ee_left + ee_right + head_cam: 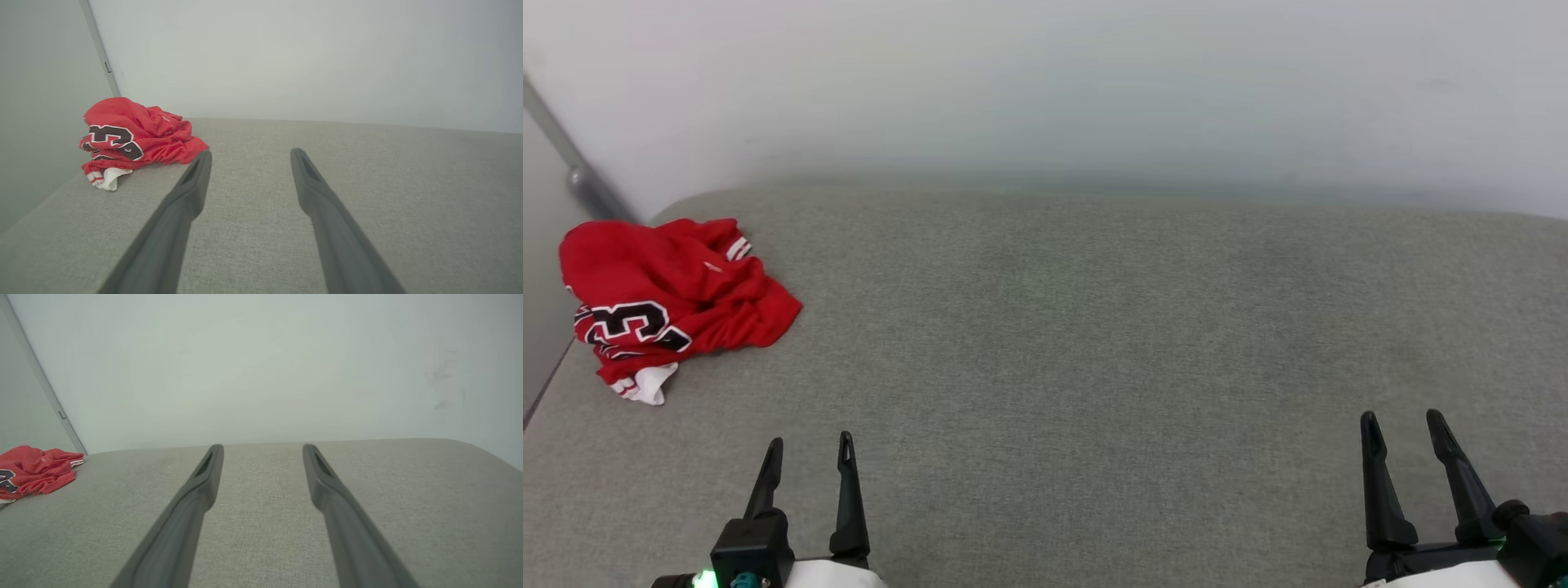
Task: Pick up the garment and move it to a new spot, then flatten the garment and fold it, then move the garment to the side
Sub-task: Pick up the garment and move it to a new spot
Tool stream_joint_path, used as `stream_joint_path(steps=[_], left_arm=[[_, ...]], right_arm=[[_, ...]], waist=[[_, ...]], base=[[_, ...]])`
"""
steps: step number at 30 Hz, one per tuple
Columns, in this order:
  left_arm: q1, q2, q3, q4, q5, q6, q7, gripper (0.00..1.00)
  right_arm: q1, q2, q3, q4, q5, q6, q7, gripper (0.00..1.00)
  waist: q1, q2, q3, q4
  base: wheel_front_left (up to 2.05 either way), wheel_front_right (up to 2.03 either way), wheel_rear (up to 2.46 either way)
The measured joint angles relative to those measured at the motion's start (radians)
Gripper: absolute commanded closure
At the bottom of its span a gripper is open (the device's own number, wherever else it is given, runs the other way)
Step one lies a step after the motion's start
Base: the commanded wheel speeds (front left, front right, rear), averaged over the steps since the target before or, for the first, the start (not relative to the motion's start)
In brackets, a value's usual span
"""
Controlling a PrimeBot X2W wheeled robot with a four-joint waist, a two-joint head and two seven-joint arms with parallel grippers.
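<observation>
The garment [670, 302] is a bright red jersey with a black, white-outlined number, lying crumpled in a heap at the far left corner of the grey surface. The left wrist view has the garment [135, 139] ahead and to the left of the fingers. In the right wrist view the garment [34, 471] lies at the far left edge. My left gripper [810, 445] stands open near the front edge, well short of the heap, with nothing between its fingers. At the lower right, my right gripper [1406, 421] is open and empty, far from the garment.
The grey fabric surface [1094, 343] stretches wide between the grippers and the pale back wall [1045, 90]. Its left edge [547, 384] drops off just beside the garment. A grey strip [572, 155] runs down the wall corner at far left.
</observation>
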Motion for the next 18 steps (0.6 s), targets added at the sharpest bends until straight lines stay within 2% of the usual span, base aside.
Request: stream_joint_path(steps=[18], left_arm=[[0.015, 0.000, 0.030, 0.008, -0.020, 0.010, 0.000, 0.00]], right_arm=[[0.022, 0.000, 0.007, -0.001, -0.005, 0.000, 0.000, 0.00]], waist=[[0.0000, 0.0000, -0.010, 0.224]], base=[[0.00, 0.00, 0.00]])
